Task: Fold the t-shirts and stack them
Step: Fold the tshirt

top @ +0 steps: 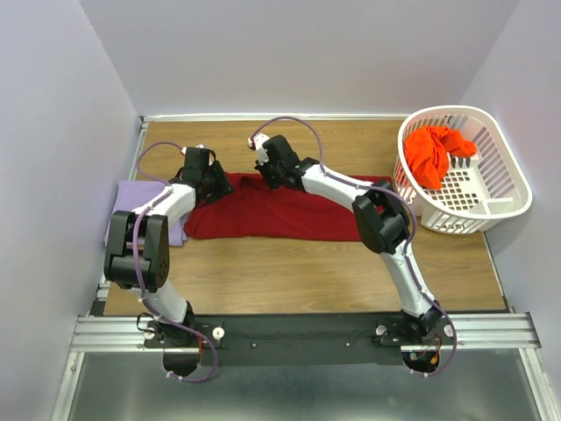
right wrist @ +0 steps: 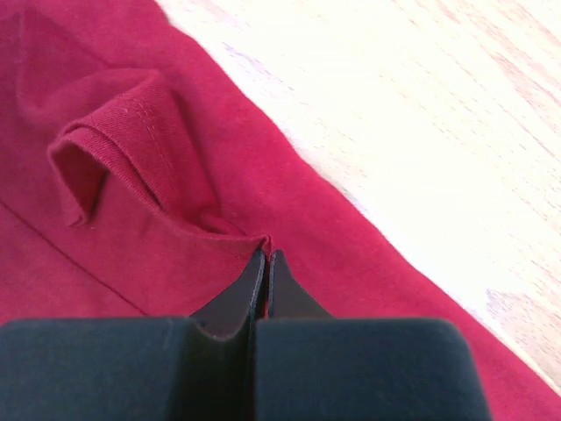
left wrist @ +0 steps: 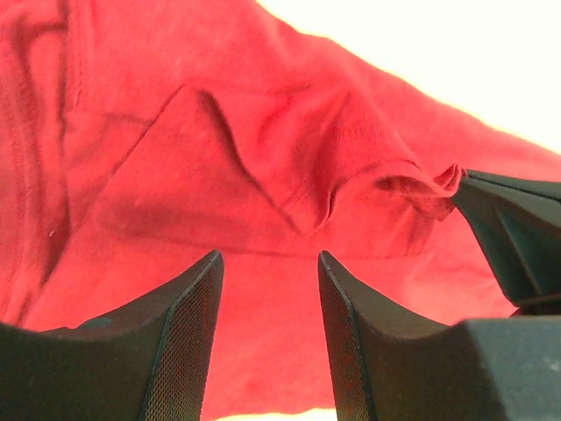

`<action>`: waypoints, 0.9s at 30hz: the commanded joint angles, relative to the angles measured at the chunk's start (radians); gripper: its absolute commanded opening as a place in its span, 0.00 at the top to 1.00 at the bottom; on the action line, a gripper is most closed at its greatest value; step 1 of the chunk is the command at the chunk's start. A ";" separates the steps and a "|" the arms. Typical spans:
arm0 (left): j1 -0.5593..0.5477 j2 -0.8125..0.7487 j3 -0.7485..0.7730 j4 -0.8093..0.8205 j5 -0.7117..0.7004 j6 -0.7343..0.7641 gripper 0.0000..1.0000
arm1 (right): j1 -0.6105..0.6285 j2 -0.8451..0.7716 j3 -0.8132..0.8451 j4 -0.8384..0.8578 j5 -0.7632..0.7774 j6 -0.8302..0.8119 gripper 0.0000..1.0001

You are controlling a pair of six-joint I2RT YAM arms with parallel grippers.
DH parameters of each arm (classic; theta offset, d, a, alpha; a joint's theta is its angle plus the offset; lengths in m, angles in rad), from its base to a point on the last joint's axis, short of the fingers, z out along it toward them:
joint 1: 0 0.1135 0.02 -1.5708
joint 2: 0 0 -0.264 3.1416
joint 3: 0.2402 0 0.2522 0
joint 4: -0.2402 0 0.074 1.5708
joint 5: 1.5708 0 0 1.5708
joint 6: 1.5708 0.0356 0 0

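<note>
Folding underway: right gripper (right wrist: 266, 254) jaws pinched the crimson t-shirt (top: 272, 215) edge; left gripper (left wrist: 267, 263) jaws stood released, likely needing a grip next.

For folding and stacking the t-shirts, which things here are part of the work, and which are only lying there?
Part of the work: dark red t-shirt, lavender t-shirt, orange-red t-shirt.
Only lying there: white laundry basket, which holds the orange-red one; wooden table.

Tabletop (top: 289, 272) before crimson shirt (top: 280, 219) passable; basket (top: 504, 171) blocks right (far corner).
</note>
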 commanded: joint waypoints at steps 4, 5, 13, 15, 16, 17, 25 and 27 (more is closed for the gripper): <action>-0.017 0.074 0.026 0.038 0.031 -0.106 0.44 | -0.005 0.014 0.034 0.017 -0.012 0.019 0.97; -0.019 0.078 0.026 0.046 0.030 -0.114 0.44 | -0.006 0.017 0.037 0.017 -0.014 0.022 0.97; -0.062 0.141 0.063 0.063 0.002 -0.158 0.48 | -0.011 0.029 0.035 0.021 -0.043 0.032 0.97; -0.070 0.155 0.070 0.063 -0.005 -0.161 0.50 | -0.011 0.028 0.035 0.024 -0.046 0.037 0.97; -0.071 0.164 0.076 0.063 -0.019 -0.161 0.51 | -0.011 0.029 0.037 0.024 -0.046 0.039 0.97; -0.074 0.170 0.079 0.063 -0.027 -0.161 0.52 | -0.011 0.029 0.035 0.024 -0.051 0.040 0.97; -0.085 0.215 0.109 0.046 -0.057 -0.158 0.56 | -0.011 0.029 0.032 0.026 -0.054 0.045 0.97; -0.085 0.210 0.107 0.041 -0.074 -0.160 0.56 | -0.012 0.029 0.032 0.026 -0.054 0.045 0.97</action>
